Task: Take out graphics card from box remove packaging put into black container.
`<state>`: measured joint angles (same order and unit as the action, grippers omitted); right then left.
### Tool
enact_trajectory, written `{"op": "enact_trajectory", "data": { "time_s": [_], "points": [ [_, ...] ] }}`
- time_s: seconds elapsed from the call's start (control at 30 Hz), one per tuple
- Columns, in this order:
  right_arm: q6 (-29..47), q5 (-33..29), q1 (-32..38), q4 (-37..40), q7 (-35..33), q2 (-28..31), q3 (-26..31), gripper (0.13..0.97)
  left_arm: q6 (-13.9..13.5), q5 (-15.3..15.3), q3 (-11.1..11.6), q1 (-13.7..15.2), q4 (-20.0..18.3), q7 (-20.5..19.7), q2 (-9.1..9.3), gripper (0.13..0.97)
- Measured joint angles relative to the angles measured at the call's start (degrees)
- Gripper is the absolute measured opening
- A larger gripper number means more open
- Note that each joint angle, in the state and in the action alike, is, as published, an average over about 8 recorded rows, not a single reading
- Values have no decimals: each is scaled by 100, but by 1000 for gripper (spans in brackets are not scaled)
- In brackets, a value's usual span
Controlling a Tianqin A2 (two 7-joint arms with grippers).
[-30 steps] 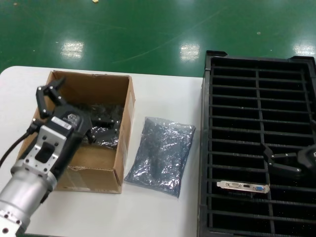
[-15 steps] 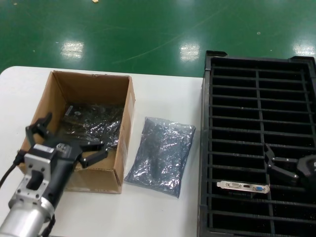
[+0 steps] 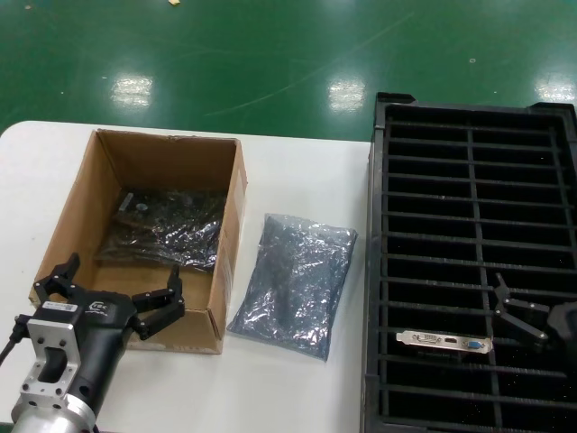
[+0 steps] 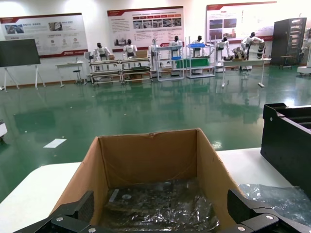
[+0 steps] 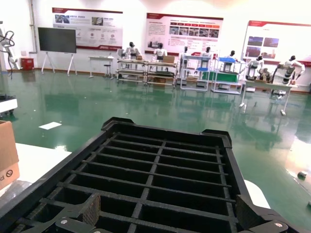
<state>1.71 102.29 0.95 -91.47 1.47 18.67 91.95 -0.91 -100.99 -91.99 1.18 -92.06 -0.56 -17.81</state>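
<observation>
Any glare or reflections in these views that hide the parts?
Head view: ceiling lights glare on the green floor; the crinkly bag glints, hiding what it holds. Left wrist view: bagged contents in the box shine, detail unclear. Right wrist view: the black tray reads clearly.

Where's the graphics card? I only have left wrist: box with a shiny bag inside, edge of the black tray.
Observer: The graphics card sits in a slot of the black container, left column, towards the robot's end.
Operator: Right arm?
Observer: The right gripper is open and holds nothing, over the container just beyond the card.
Operator: Bag on the table?
Observer: The packaging lies flat on the table between the box and the container.
</observation>
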Motion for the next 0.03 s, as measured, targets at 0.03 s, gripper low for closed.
{"op": "enact_trajectory", "data": {
  "time_s": [0.03],
  "points": [
    [-2, 1, -1, 0, -2, -2, 0, 966, 1, -3, 0, -2, 1, 1, 1, 966]
  ]
}}
